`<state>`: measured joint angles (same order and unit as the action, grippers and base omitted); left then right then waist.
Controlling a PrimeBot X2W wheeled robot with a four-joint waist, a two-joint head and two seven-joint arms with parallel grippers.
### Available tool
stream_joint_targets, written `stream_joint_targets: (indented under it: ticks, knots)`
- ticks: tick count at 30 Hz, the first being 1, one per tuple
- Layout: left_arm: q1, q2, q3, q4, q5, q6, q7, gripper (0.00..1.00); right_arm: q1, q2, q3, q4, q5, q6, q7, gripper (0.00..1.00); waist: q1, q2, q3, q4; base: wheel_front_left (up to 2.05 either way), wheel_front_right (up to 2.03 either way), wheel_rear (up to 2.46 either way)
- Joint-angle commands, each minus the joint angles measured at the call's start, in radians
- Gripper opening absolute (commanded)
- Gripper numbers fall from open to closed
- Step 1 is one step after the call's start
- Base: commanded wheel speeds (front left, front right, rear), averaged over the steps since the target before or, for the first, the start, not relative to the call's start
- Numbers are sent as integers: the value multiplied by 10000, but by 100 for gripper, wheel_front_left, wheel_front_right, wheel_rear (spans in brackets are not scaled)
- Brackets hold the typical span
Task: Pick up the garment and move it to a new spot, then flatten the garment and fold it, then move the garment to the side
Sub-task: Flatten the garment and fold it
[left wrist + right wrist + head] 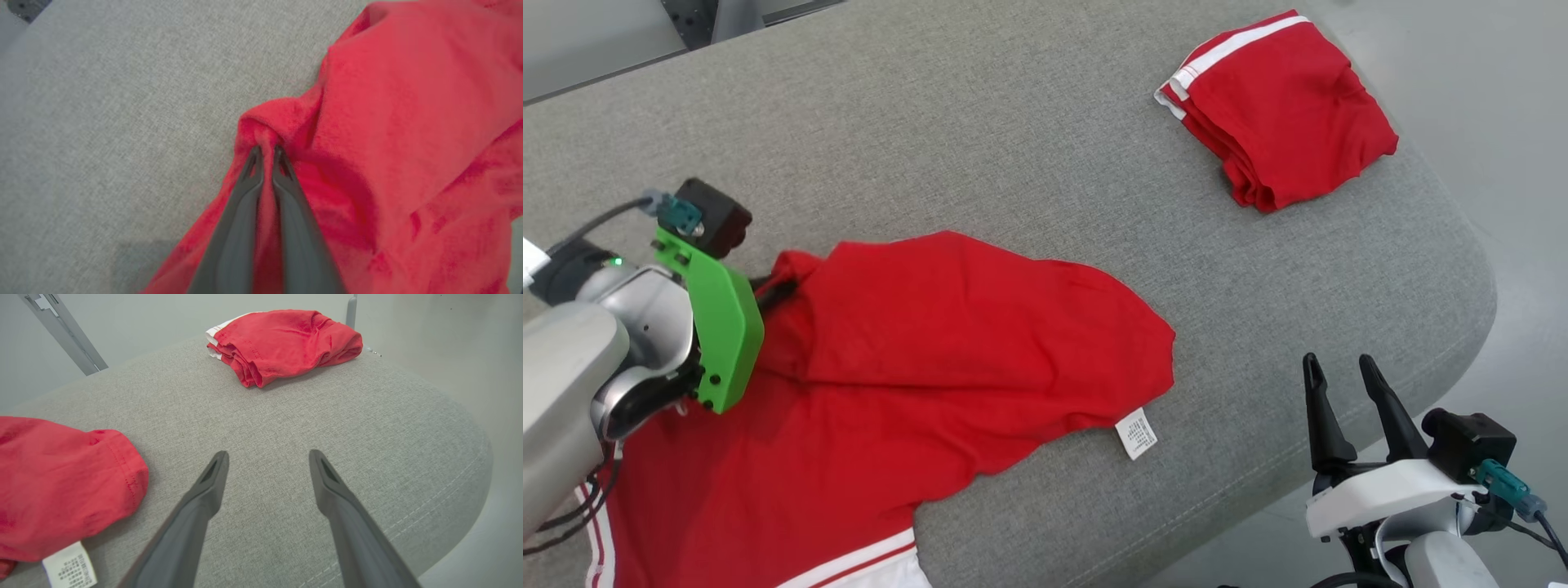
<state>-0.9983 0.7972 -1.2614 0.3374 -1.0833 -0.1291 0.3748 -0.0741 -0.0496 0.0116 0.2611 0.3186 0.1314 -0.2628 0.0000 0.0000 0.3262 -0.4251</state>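
A red garment [947,343] with white stripes lies rumpled across the front left of the grey cushion; it also appears in the left wrist view [408,122] and the right wrist view [61,482]. Its white label [1136,433] hangs at the right hem. My left gripper [267,149] is shut on a bunched fold at the garment's far left edge, red cloth pinched between its dark fingers. In the head view the left gripper [776,287] reaches in from the left. My right gripper [1335,367] stands open off the cushion's front right edge, nothing between its fingers [212,477].
A second red garment [1278,110], folded with white trim, lies at the cushion's far right corner [282,343]. The grey cushion [1013,122] rounds off at its right edge, with pale floor [1519,204] beyond. A metal frame stands behind the cushion.
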Motion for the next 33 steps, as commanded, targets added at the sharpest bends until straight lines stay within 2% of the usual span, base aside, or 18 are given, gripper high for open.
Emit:
stream_joint_targets:
  ticks: [1,14,25,30,33]
  knots:
    - [-424,-142,23,33,-14,-22,-358,0,-35,-18,46,37,107,-16,-24,100,0,0,-44,34,0,0,0]
    - [-1880,-421,-140,804,717,-10,-1279,0,-141,-18,12,14,52,-16,-24,100,0,0,-33,-76,0,0,0]
    - [-2606,-728,-181,2532,2180,-3,-3025,0,-163,-18,20,2,144,-16,-24,100,0,0,51,-193,0,0,0]
    - [-2644,-963,-181,3246,2489,-3,-3680,0,-196,-19,-61,2,41,-16,-24,100,0,0,59,-161,0,0,0]
    - [-2416,-1194,-185,3641,2200,-3,-3621,0,-191,-19,-94,-3,-40,-16,-26,100,0,0,32,-97,0,0,0]
